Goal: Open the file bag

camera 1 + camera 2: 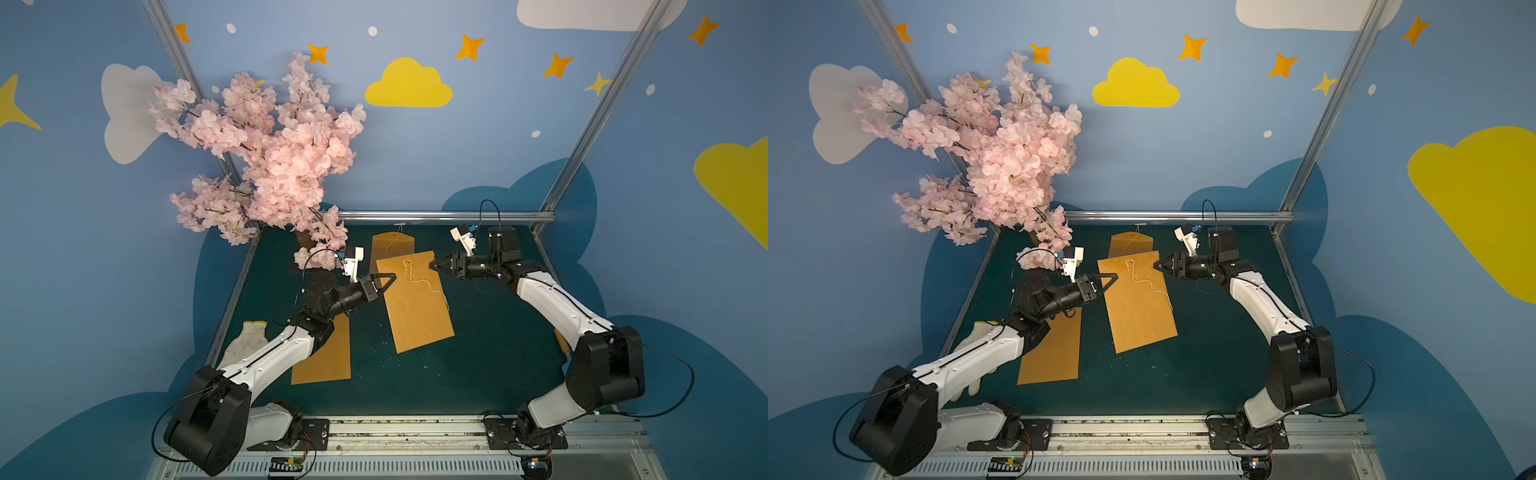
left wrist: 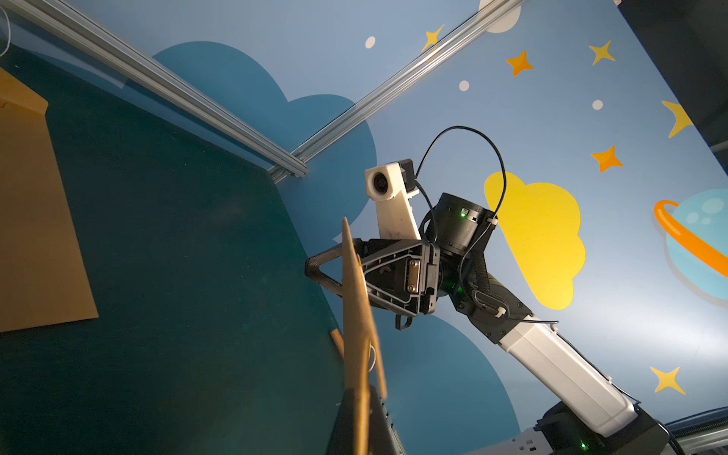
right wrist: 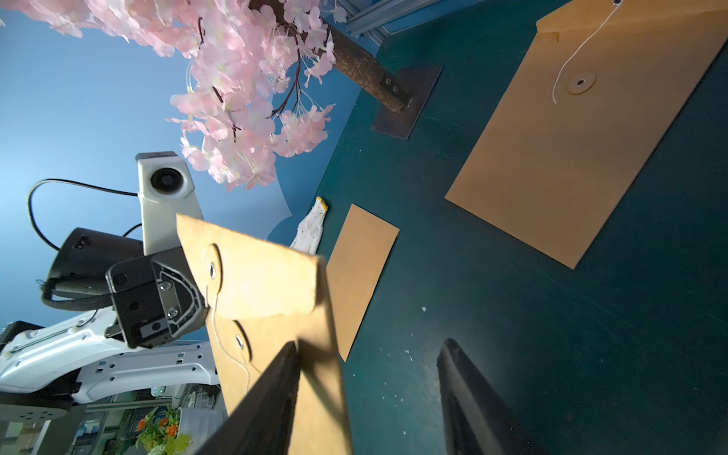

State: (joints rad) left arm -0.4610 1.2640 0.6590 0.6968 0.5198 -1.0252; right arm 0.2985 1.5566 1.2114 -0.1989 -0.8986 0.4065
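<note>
Now left jaws pinch file bag; right jaws apart.

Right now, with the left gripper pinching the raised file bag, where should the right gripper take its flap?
Probably the flap by its free edge, at the corner nearest the right gripper, approached from that side with one finger slipping under. The string hangs unwound, so nothing ties the flap down, and its edge seems to stand slightly off the bag.
</note>
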